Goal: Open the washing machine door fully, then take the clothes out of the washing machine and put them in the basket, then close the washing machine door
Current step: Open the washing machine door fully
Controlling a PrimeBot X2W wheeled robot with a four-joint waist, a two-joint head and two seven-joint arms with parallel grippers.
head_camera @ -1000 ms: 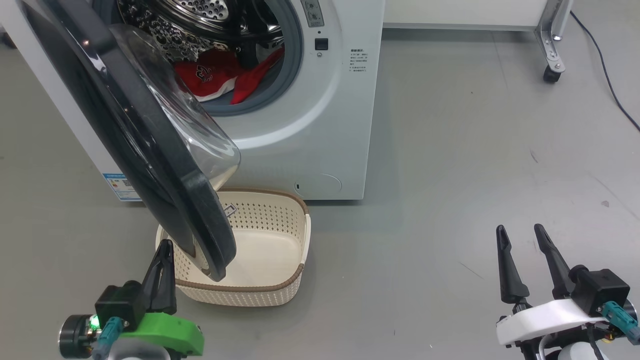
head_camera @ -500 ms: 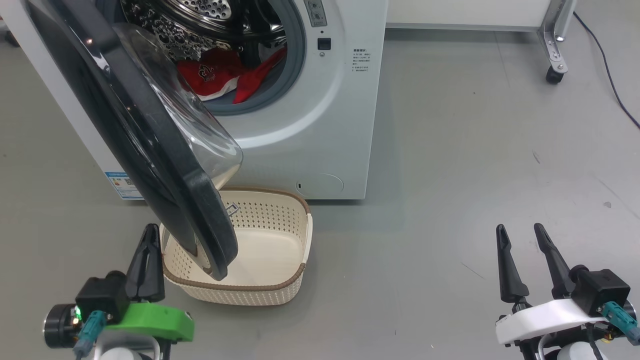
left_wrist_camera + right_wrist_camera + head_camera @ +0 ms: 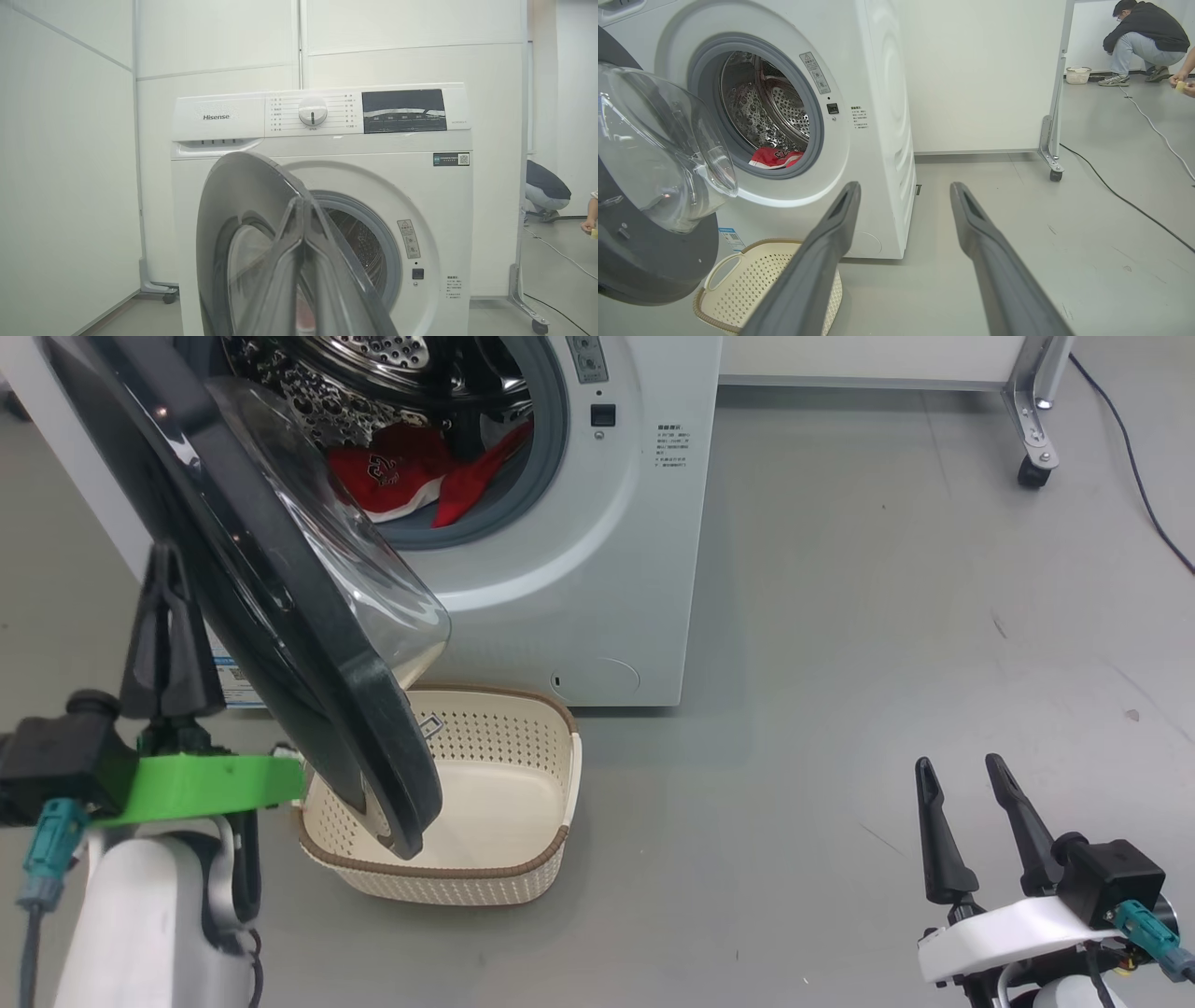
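left gripper, fingers pinched shut on nothing, hangs by outer face of the half-open washing machine door, prob. lining up to swing it wide, as right gripper idles spread apart; red clothes lie in drum, basket beneath door.

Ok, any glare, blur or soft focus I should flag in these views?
Head view: glare streaks on the washing machine door glass, slight motion blur on the left end effector, otherwise sharp. Left wrist view: the shut left end effector is blurred close to the lens; the washing machine behind is crisp. Right wrist view: the open right end effector is slightly soft; lighting even.
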